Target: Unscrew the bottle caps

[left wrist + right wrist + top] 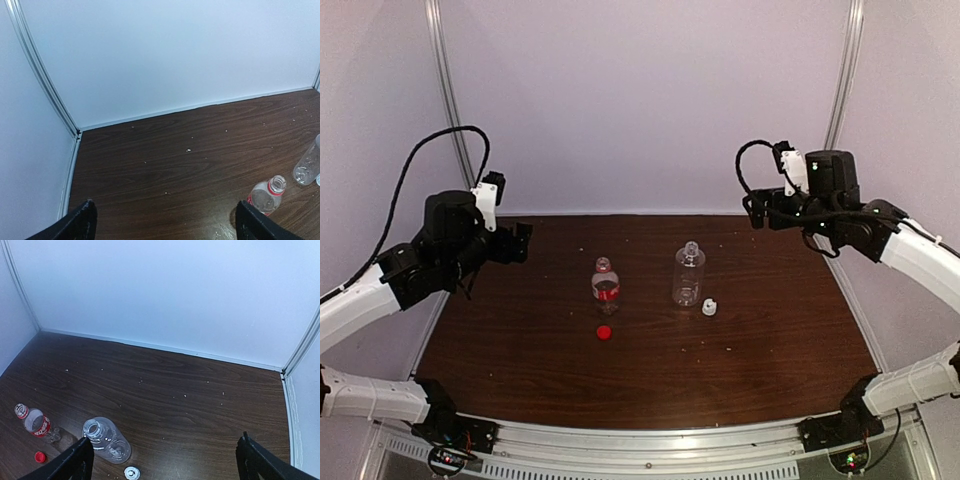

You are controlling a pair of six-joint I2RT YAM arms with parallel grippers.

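Note:
Two clear bottles stand upright mid-table with open necks. The shorter one with a red label band (605, 284) has its red cap (604, 332) lying on the table in front of it. The taller unlabelled one (688, 274) has its white cap (709, 307) beside its base. My left gripper (520, 242) is open and empty, raised at the far left. My right gripper (757, 208) is open and empty, raised at the far right. The labelled bottle (267, 194) (34, 421), tall bottle (307, 167) (105, 439), red cap (40, 456) and white cap (131, 472) show in wrist views.
The brown wooden table (770, 340) carries scattered small crumbs. White walls with metal corner rails (450, 90) close in the back and sides. A rail (650, 435) runs along the near edge by the arm bases.

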